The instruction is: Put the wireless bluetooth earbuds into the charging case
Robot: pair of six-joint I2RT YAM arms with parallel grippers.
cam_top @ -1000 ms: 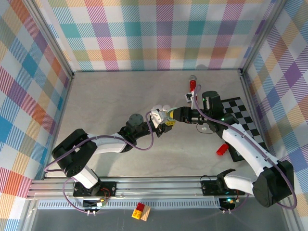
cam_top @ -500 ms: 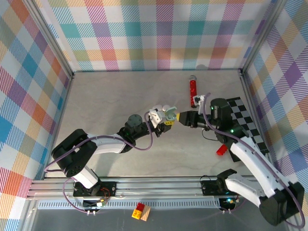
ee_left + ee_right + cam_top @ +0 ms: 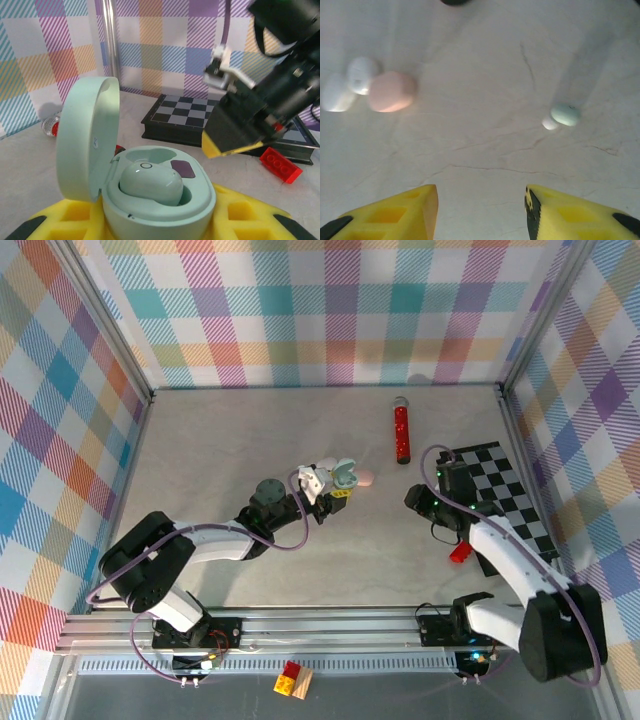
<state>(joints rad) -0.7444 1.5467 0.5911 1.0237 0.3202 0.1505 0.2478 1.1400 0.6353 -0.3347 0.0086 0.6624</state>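
Observation:
My left gripper (image 3: 335, 486) is shut on the mint-green charging case (image 3: 160, 200), whose lid stands open at the back. One mint earbud (image 3: 151, 183) sits in the near well; the far well (image 3: 145, 156) is empty. My right gripper (image 3: 481, 210) hangs open over bare table, nothing between its yellow pads. It is to the right of the case (image 3: 342, 476) and apart from it (image 3: 418, 502). Ahead of it on the table lies another mint earbud (image 3: 565, 114) with a pale tip.
A pink pebble-shaped piece (image 3: 392, 91) and two white pieces (image 3: 362, 74) lie on the table near the case. A red cylinder (image 3: 401, 430) lies at the back. A checkerboard (image 3: 505, 500) and a red brick (image 3: 460, 551) are on the right.
My right gripper has drawn back from the case, moving right and toward the near edge, and its jaws have opened wider. The left gripper has shifted the case slightly left.

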